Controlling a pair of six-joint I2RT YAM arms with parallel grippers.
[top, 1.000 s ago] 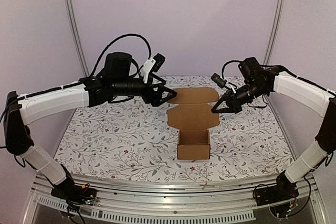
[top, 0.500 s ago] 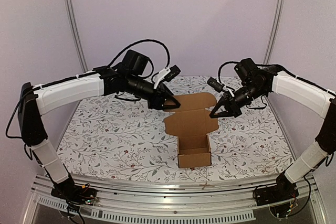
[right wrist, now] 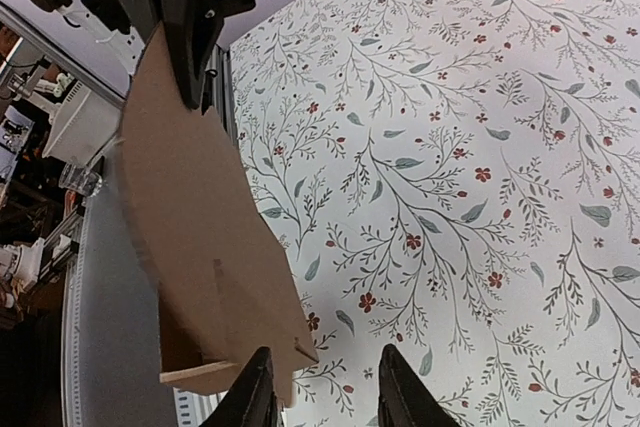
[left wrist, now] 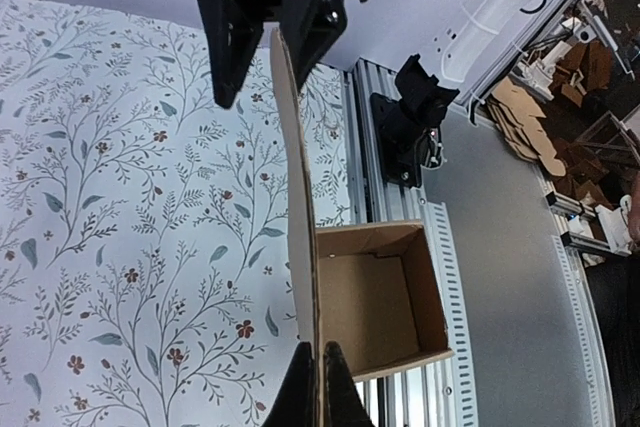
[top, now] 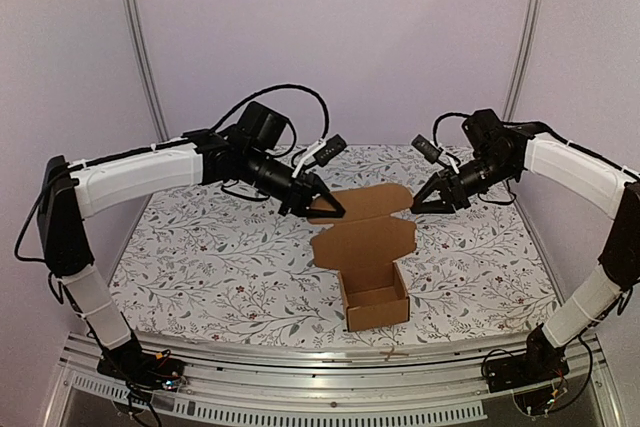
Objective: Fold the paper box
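Note:
The paper box is brown cardboard in the middle of the table, its open tray nearest me and its lid flap lifted behind. My left gripper is shut on the flap's left edge. In the left wrist view its gripper pinches the flap's thin edge, with the box to the right. My right gripper stands open just off the flap's right edge. The right wrist view shows that gripper apart, with the box's corner tab beside the left finger and nothing clamped.
The table has a floral cloth. A metal rail runs along its near edge and upright frame posts stand at the back corners. Stacks of cardboard lie on the floor beyond the rail.
My left gripper has moved in and shut on the flap's left edge. My right gripper has opened, let go of the right edge and drawn back a little. The tray has turned slightly.

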